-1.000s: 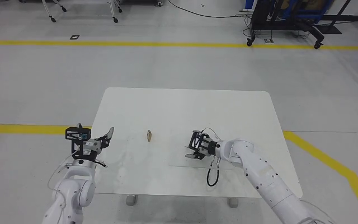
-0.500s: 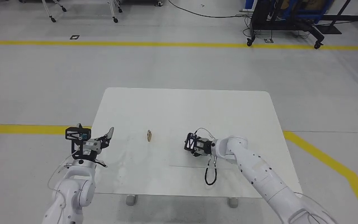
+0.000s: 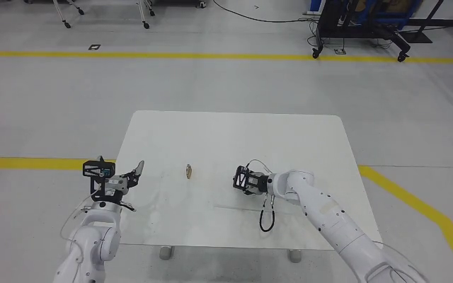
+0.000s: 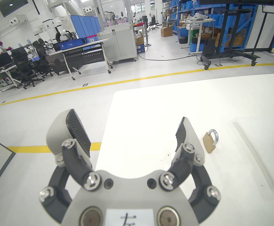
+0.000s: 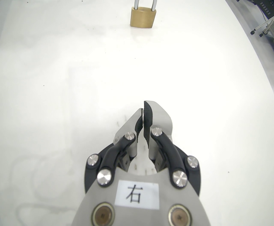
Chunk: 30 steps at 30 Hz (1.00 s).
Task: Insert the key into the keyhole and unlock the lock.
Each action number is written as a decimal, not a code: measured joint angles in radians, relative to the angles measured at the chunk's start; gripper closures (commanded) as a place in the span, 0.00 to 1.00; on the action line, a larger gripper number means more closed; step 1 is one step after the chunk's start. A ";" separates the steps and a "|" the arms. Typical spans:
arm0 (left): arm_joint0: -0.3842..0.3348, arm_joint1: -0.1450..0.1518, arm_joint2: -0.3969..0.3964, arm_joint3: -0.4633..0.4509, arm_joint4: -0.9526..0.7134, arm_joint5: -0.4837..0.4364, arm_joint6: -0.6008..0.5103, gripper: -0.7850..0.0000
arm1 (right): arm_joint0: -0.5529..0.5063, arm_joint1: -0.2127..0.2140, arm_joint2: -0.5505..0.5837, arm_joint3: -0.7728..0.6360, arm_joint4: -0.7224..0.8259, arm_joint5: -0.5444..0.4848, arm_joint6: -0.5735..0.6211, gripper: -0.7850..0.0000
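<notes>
1. One small brass padlock [image 3: 188, 170] [image 4: 210, 142] [image 5: 143, 18] with a silver shackle lies on the white rectangular table [image 3: 283, 141], in its left half, between the two grippers.
2. The left gripper [image 3: 134, 187] [image 4: 127, 119] hovers at the table's left edge, its ribbed fingers spread wide around nothing, well apart from the padlock.
3. The right gripper [image 3: 239, 180] [image 5: 143, 107] sits low near the table's middle, pointing at the padlock with its pads pressed together. Whether a key is pinched between them cannot be told.

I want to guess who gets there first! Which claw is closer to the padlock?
Right, though only just. The right claw, shut, is over the table pointing straight at the padlock. The left claw, open, is at the table's edge on the padlock's other side.
</notes>
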 measured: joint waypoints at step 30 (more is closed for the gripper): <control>-0.088 0.010 0.163 -0.096 0.090 -0.370 -0.290 0.00 | -0.015 0.009 0.023 -0.032 0.005 -0.002 -0.009 1.00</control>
